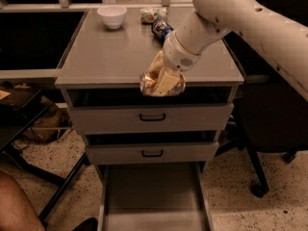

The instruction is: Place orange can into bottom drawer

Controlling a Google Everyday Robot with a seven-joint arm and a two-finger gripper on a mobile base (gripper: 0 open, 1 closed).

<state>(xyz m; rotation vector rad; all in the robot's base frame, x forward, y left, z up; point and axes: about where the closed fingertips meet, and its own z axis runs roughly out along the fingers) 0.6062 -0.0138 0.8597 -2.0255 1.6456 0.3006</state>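
Observation:
My gripper hangs at the front edge of the cabinet top, shut on the orange can. The can is shiny orange-gold and white, wrinkled, and sits in front of the gap above the top drawer. The bottom drawer is pulled open below, a wide shallow grey tray with nothing in it. The can is well above it and roughly over its middle line.
On the cabinet top stand a white bowl, a greenish-white packet and a blue can. Two shut grey drawers with black handles sit below. An office chair stands right, a black frame left.

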